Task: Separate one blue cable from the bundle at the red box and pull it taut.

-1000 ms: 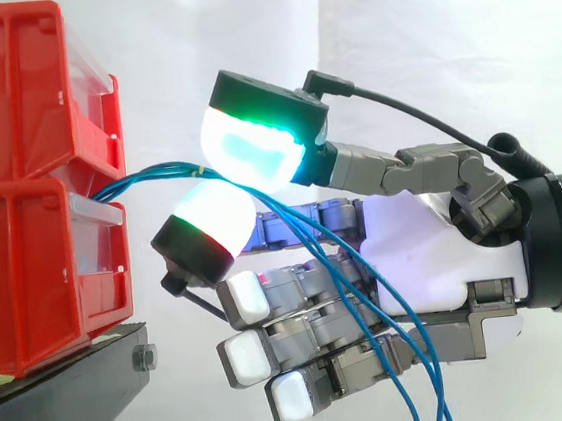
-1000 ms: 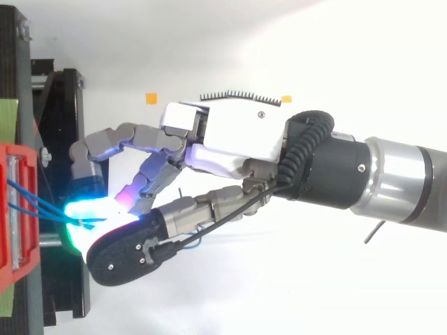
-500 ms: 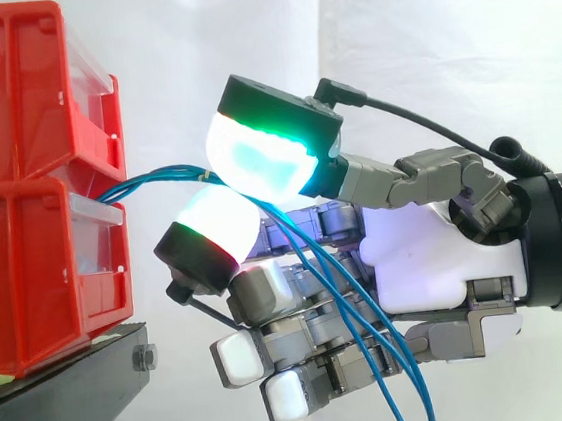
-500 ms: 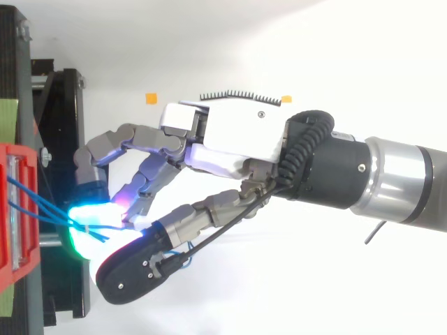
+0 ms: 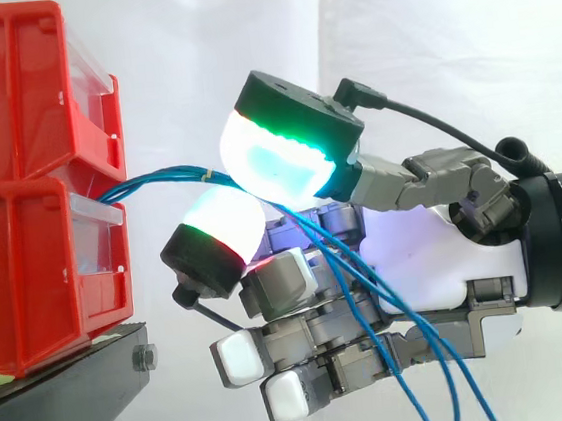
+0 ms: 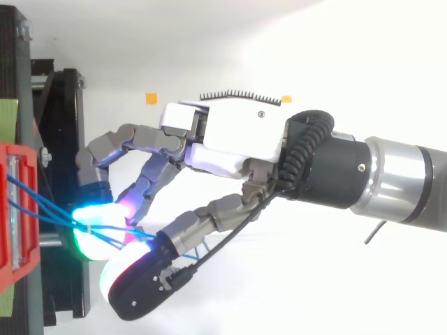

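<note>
Nearest my side camera is the hand's thumb pad, glowing green and cyan, set above a white finger pad with a red edge. The hand is closed loosely round the blue cables: the thumb and that finger curl about them, and the strands pass between the two pads. I cannot tell whether the pads actually squeeze them. From there the cables fan apart and hang slack across the other curled fingers, out of the bottom of the side view. To the left they arch over to the gap between two stacked red bins, which sit on a black stand. Behind everything hangs the white curtain.
</note>
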Tool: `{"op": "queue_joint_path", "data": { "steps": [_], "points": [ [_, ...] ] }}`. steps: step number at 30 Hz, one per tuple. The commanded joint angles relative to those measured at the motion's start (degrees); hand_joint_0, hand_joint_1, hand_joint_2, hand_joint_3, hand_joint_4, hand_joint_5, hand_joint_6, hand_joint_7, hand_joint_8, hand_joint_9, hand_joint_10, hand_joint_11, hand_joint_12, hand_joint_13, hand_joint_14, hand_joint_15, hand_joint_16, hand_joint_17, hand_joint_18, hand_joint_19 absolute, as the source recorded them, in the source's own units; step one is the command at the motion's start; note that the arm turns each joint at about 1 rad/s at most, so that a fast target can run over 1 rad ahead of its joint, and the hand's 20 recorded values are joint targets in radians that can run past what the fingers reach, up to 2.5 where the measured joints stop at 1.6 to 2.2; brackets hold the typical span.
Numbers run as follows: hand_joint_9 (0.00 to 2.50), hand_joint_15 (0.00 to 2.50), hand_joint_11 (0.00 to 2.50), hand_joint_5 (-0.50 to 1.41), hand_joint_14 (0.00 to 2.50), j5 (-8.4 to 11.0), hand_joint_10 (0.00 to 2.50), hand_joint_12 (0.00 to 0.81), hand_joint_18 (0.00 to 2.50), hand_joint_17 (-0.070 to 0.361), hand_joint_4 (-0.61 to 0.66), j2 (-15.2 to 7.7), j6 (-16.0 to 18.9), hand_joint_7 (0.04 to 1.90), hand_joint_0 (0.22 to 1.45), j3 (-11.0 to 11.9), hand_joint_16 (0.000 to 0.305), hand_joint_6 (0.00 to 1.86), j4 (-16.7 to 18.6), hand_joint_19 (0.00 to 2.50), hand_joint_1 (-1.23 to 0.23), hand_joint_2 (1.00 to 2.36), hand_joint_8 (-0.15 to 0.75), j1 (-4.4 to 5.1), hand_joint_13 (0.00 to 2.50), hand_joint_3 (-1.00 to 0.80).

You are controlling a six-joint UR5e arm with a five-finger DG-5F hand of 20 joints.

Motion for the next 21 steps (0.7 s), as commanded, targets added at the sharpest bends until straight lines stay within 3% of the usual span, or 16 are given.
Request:
{"op": "queue_joint_path", "data": {
  "steps": [1,9,13,15,17,21],
  "points": [
    [1.15,0.61,1.18,-0.13,0.02,0.0,0.03,0.425,0.79,0.115,0.11,0.01,0.0,1.2,0.48,0.0,0.051,0.88,-0.03,0.66,-0.93,1.0,0.359,0.0,0.97,-0.5],
    [1.17,0.6,1.14,-0.12,0.02,0.0,0.03,0.439,0.82,0.121,0.11,0.01,-0.08,1.18,0.46,0.0,0.054,0.85,-0.03,0.65,-0.79,1.0,0.371,0.0,0.99,-0.5],
    [1.16,0.63,1.14,-0.12,0.02,0.0,0.03,0.406,0.77,0.105,0.07,-0.08,-0.08,1.21,0.58,0.0,0.047,0.84,-0.03,0.71,-0.61,1.0,0.328,0.0,0.98,-0.5],
    [1.16,0.63,1.13,-0.12,0.03,0.0,0.03,0.404,0.76,0.103,0.04,0.01,-0.17,1.25,0.62,0.0,0.046,0.84,-0.03,0.72,-0.62,1.0,0.325,0.0,0.97,-0.5],
    [1.12,0.63,1.14,-0.12,0.02,-0.09,0.03,0.415,0.77,0.105,0.07,0.01,-0.17,1.47,0.61,0.0,0.047,0.83,-0.03,0.73,-0.71,1.02,0.335,0.0,0.97,-0.3],
    [1.07,0.63,1.12,-0.16,0.03,-0.09,0.03,0.412,0.77,0.11,0.01,0.01,-0.17,1.41,0.65,0.0,0.049,0.89,-0.03,0.72,-0.86,1.03,0.328,0.0,0.95,-0.18]
  ]
}}
